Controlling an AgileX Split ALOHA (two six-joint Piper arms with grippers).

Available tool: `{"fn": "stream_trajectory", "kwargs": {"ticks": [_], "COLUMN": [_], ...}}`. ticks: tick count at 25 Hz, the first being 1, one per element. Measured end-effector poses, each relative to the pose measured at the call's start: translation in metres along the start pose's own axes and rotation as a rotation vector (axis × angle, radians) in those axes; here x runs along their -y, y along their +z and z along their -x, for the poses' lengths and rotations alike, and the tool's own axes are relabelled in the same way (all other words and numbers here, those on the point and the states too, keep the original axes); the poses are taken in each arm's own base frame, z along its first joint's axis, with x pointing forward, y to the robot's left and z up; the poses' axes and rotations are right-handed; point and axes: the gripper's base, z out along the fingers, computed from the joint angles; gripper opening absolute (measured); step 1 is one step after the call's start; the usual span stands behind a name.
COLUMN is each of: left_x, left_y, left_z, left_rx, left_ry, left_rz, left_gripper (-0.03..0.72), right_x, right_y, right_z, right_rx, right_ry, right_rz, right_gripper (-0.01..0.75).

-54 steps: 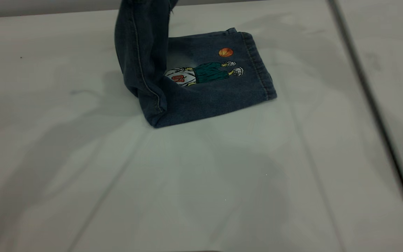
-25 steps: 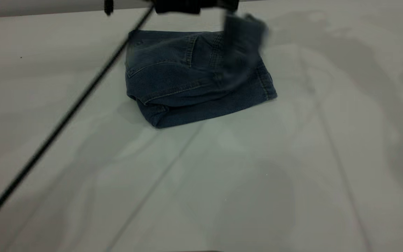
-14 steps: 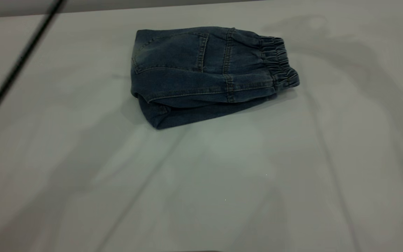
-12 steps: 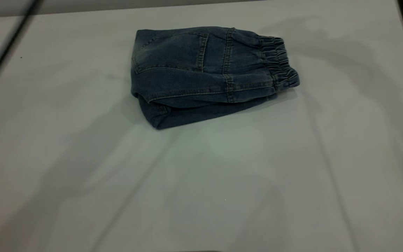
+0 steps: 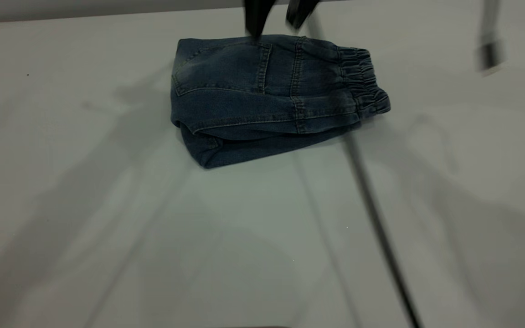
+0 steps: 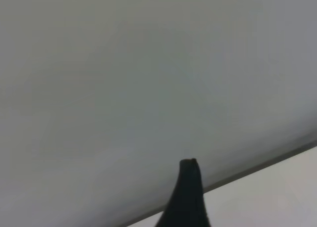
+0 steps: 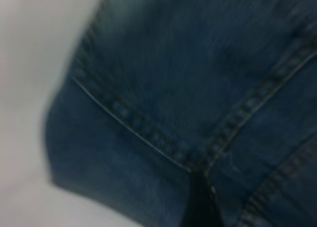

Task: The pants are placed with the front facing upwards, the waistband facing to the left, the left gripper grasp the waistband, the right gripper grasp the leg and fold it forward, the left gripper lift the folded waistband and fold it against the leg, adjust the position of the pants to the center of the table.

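Pants [image 5: 267,98] lie folded in a compact bundle far of the surface [image 5: 244,237] centre, waistband [image 5: 362,82] at right over the legs; folds look done, centring remains. Right end effector [image 5: 277,18] hovers at the bundle's far edge, fingers apart, gripping nothing. Left end effector: fingers wide apart. Wide bare room nearward for dragging.
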Motion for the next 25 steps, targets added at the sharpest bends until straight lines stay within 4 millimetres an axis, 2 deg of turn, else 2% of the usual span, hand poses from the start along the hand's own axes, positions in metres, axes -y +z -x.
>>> {"fn": "stream_trajectory", "kwargs": {"ticks": [3, 5, 10, 16, 25], "left_x": [0.003, 0.004, 0.009, 0.011, 0.014], "left_y": [0.0, 0.0, 0.0, -0.001, -0.001], "left_z": [0.0, 0.0, 0.0, 0.0, 0.001], "left_rx": [0.001, 0.001, 0.003, 0.003, 0.004], "left_ry": [-0.001, -0.001, -0.011, -0.017, -0.04], "left_rz": [-0.028, -0.044, -0.098, -0.124, -0.149], "left_gripper": [0.582, 0.582, 0.582, 0.582, 0.582], "right_x": [-0.023, -0.03, -0.023, -0.024, -0.04], "right_y": [0.035, 0.054, 0.09, 0.092, 0.092], "right_z": [-0.008, -0.012, -0.025, -0.029, -0.035], "right_rx": [-0.036, -0.041, -0.09, -0.143, -0.217], "right_ry": [-0.038, -0.046, -0.006, 0.078, 0.427], "right_rz": [-0.135, -0.19, -0.248, -0.22, -0.035], "right_gripper": [0.444, 0.444, 0.444, 0.443, 0.442]}}
